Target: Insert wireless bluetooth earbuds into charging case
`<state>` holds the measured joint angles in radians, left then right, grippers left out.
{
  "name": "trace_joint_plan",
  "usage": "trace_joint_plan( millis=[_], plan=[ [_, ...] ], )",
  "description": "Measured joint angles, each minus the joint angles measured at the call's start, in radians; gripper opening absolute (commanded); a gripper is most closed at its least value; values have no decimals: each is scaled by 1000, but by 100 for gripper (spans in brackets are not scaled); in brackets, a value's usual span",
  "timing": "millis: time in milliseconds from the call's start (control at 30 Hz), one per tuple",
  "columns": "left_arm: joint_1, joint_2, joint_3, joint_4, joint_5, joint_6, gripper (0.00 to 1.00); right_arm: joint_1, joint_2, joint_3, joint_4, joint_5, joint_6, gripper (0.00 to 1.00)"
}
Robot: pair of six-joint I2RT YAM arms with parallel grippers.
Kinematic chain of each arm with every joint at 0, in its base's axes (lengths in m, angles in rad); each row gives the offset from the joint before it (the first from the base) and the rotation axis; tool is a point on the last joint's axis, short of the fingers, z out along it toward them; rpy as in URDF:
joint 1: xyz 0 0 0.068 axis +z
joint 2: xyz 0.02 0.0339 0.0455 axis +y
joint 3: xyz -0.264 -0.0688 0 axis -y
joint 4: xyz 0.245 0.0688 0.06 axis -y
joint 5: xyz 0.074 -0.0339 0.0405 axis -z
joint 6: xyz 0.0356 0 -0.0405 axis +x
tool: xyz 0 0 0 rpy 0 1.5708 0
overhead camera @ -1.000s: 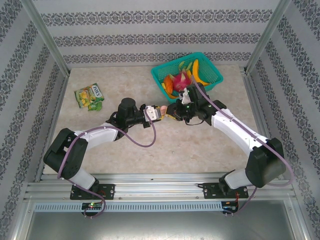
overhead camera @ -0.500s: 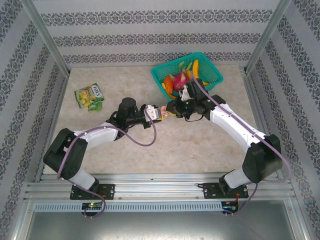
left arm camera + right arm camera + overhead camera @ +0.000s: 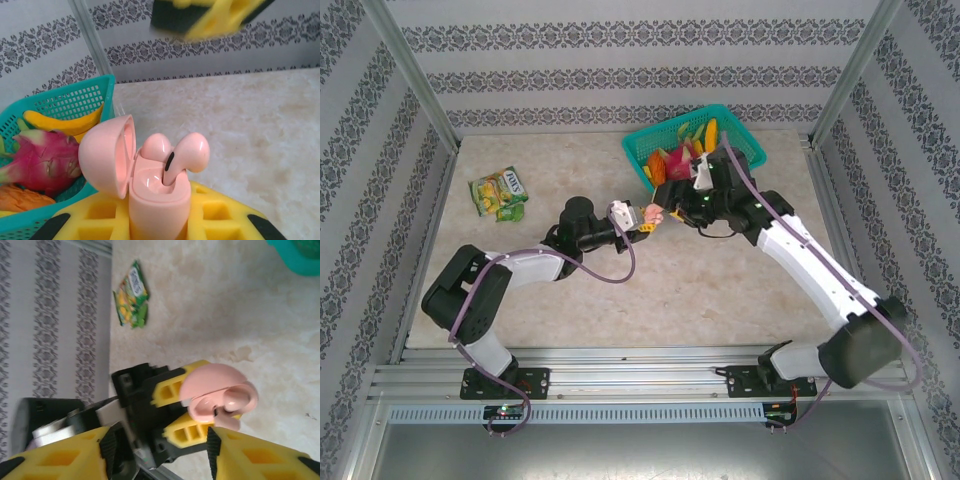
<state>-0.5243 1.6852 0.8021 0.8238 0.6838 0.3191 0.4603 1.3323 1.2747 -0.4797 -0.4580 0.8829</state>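
While left jaws clamp the open pink case (image 3: 159, 200), right jaws gape near the fruit basket (image 3: 70, 97).

2 white arms (image 3: 525, 266), black joints, purple cables (image 3: 620, 277), yellow fingers (image 3: 200, 192)

We note a beige marbled tabletop (image 3: 700, 300), evenly lit. Wallpapered panels (image 3: 620, 60) with dark floral bands enclose it on three sides; aluminium posts (image 3: 412, 75) stand at the back corners.
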Motion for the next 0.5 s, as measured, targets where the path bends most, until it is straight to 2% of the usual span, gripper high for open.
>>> trace_joint_plan(
  millis=[200, 500],
  plan=[
    [0, 43, -6, 154, -7, -177, 0, 16, -68, 0, 5, 78, -71, 54],
    [0, 97, -6, 294, 12, -398, 0, 120, -30, 63, -109, 246, -257, 57]
  ],
)
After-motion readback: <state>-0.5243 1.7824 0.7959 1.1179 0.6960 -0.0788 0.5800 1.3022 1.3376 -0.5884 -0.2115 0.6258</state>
